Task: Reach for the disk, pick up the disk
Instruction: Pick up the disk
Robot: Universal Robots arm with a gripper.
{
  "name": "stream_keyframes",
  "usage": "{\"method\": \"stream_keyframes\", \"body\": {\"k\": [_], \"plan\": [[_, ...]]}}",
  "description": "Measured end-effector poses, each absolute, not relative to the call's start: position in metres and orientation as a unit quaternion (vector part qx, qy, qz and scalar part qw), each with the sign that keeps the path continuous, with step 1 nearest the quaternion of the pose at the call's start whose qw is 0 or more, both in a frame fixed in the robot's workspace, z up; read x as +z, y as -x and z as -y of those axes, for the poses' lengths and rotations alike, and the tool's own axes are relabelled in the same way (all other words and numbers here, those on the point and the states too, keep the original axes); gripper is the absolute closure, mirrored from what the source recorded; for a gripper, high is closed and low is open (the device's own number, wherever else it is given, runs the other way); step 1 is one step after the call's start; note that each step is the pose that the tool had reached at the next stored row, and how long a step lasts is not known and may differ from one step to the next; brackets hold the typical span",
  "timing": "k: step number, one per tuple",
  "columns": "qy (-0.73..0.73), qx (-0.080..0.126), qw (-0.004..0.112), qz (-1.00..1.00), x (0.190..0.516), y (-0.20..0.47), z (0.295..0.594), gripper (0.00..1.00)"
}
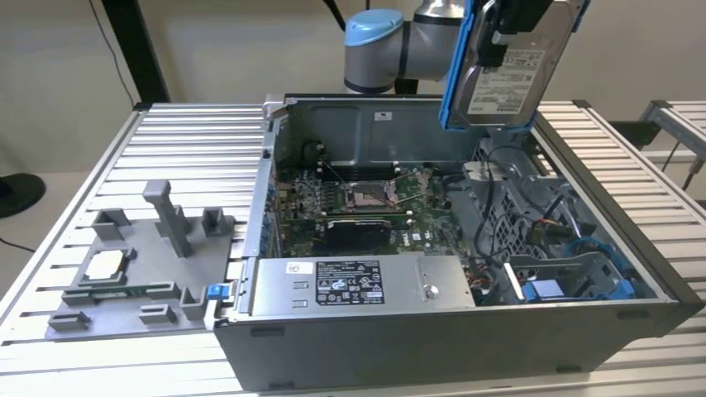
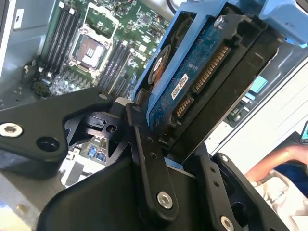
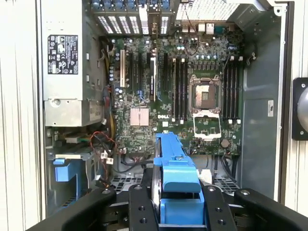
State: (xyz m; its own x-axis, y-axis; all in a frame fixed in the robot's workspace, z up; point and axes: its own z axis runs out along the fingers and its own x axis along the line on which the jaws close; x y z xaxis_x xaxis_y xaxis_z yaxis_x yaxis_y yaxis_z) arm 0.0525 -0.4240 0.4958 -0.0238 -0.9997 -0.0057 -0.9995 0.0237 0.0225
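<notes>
A: What's closest to the wrist cameras?

B: The gripper (image 2: 159, 149), its black fingers (image 2: 144, 159) clamped on the disk (image 2: 211, 72). In the second wrist view the drive stands on edge between them, blue circuit board and gold connector showing, with the blue bracket (image 2: 279, 17) round it. In the first wrist view the bracket (image 3: 179, 178) rises between the gripper's (image 3: 171, 211) black arms.

A: So the disk is off the machine?

B: Yes. In the exterior view the disk (image 1: 510, 70) hangs high in the air under the arm (image 1: 386, 41), above the far edge of the open computer case (image 1: 441, 339), label facing the camera, tilted slightly off upright.

A: And beneath it?

B: The green motherboard (image 3: 168, 96) with its bare processor socket (image 3: 206, 94), memory slots beside it. The grey power supply box (image 1: 364, 285) with its sticker sits at the near wall of the case, and a blue drive bay (image 1: 563, 285) is in the corner at the exterior view's right.

A: Farther out?

B: A grey fixture plate (image 1: 138, 265) lies on the slatted table (image 1: 198, 141) at the exterior view's left, carrying a small silver chip (image 1: 105, 265). In the second wrist view a person's arm (image 2: 274, 161) is at the far side.
</notes>
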Motion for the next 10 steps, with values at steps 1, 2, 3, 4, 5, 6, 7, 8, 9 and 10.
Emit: {"method": "stream_keyframes", "body": {"k": [1,2,3,4,5,6,7,8,9,10], "plan": [[-0.699,-0.010,0.006,0.715,0.496,-0.053,0.425,1.00],[-0.699,-0.010,0.006,0.715,0.496,-0.053,0.427,1.00],[-0.699,-0.010,0.006,0.715,0.496,-0.053,0.428,1.00],[-0.699,-0.010,0.006,0.715,0.496,-0.053,0.430,1.00],[-0.699,-0.010,0.006,0.715,0.496,-0.053,0.431,1.00],[-0.699,-0.010,0.006,0.715,0.496,-0.053,0.433,1.00],[-0.699,-0.010,0.006,0.715,0.496,-0.053,0.436,1.00],[-0.699,-0.010,0.006,0.715,0.496,-0.054,0.438,1.00],[-0.699,-0.010,0.006,0.715,0.496,-0.054,0.441,1.00],[-0.699,-0.010,0.006,0.715,0.496,-0.054,0.442,1.00]]}}
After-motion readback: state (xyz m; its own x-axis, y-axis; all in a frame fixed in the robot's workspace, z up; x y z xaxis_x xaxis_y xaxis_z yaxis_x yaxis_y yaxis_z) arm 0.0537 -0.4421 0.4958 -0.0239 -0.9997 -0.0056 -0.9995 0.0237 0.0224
